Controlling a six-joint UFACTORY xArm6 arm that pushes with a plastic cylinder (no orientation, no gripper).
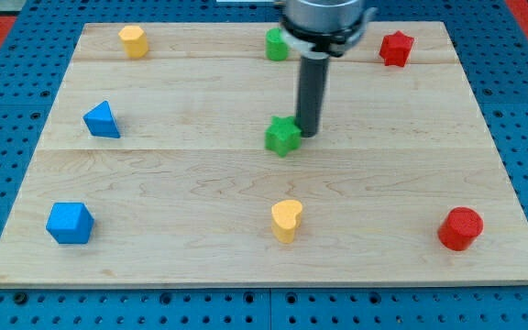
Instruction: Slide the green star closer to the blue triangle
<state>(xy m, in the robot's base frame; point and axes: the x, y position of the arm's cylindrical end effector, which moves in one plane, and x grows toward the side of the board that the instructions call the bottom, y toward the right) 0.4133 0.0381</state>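
No brands, labels or writing legible. L to R on the wooden board (pixel 200 174): blue cube-like block (pixel 70 223) near btm-left corner; blue triangle (pixel 102 120) above it at mid-left; yellow block (pixel 133 40) at top-left. Centre: green block (pixel 276 44) at top, shape unclear; green star (pixel 282 136) mid-board; yellow heart (pixel 286 220) below it. My tip (pixel 308 135) sits just right of green star, touching or nearly so; plain rod, holds nothing. Right: red star (pixel 396 48) at top, red round block (pixel 459 228) at btm.
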